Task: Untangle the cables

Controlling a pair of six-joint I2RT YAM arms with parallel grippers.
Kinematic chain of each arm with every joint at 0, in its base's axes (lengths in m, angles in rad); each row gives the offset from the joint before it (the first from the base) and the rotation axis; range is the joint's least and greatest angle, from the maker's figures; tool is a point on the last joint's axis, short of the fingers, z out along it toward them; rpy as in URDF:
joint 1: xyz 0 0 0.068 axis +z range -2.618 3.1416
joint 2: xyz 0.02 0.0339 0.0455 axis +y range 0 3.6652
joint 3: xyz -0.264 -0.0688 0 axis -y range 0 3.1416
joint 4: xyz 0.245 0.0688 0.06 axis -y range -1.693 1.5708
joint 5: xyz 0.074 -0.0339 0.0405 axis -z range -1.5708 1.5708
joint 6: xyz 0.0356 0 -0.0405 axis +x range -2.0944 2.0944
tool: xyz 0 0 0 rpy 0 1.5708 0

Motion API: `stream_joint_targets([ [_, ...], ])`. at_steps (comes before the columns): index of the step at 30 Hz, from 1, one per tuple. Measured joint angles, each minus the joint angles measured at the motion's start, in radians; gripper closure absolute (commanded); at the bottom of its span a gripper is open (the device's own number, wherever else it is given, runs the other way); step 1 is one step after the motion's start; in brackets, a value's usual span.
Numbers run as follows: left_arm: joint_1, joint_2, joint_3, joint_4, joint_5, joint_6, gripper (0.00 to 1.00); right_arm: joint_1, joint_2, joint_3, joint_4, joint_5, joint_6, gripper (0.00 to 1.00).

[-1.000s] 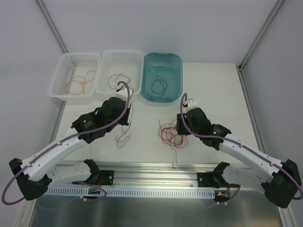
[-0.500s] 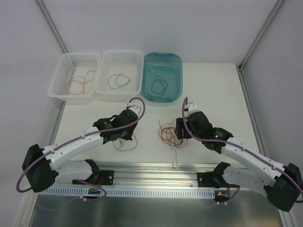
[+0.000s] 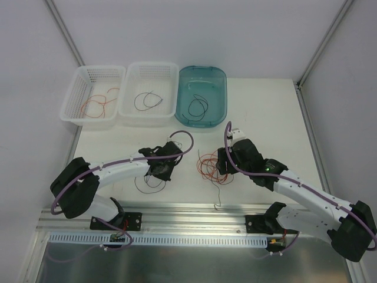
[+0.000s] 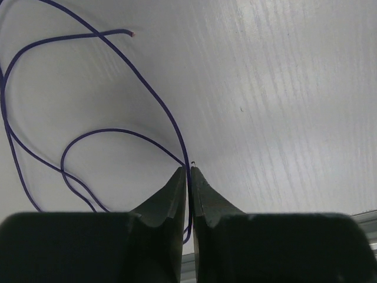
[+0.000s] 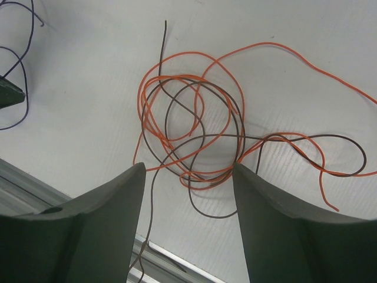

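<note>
The left fingers (image 4: 178,194) are pinched shut on a single dark wire (image 4: 147,97), hair-thin and springy, whose loose loops rest on the matte white counter (image 4: 283,88) by its near edge, apparently held apart from the rest. The right fingers (image 5: 115,206) stand open astride the tangle (image 5: 194,135) of smooth orange and dark brown cables, knotted near the near edge right of the middle, likely to pick the next strand. Along the far edge a white lattice basket (image 3: 69,97) holds a red wire (image 3: 97,105), the next basket (image 3: 171,73) a black wire (image 3: 147,99), and a translucent teal tub (image 3: 221,82) another
</note>
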Motion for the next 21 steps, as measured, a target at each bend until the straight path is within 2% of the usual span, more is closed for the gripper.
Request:
stream_joint_targets([
  [3, 0.000, 0.016, 0.000, 0.001, 0.000, -0.025, 0.88, 0.000, 0.001, 0.000, 0.000, 0.000, 0.000, 0.36],
  [4, 0.000, 0.017, 0.000, 0.001, 0.000, -0.038, 0.83, 0.000, 0.002, 0.000, 0.000, 0.000, 0.000, 0.36],
  [10, 0.000, 0.013, -0.018, 0.015, -0.042, -0.130, 0.71, 0.000, 0.012, 0.000, 0.000, 0.000, 0.000, 0.36],
  [21, 0.000, 0.019, -0.033, 0.019, -0.190, -0.254, 0.71, 0.000, 0.012, -0.009, 0.006, -0.004, 0.000, 0.36],
])
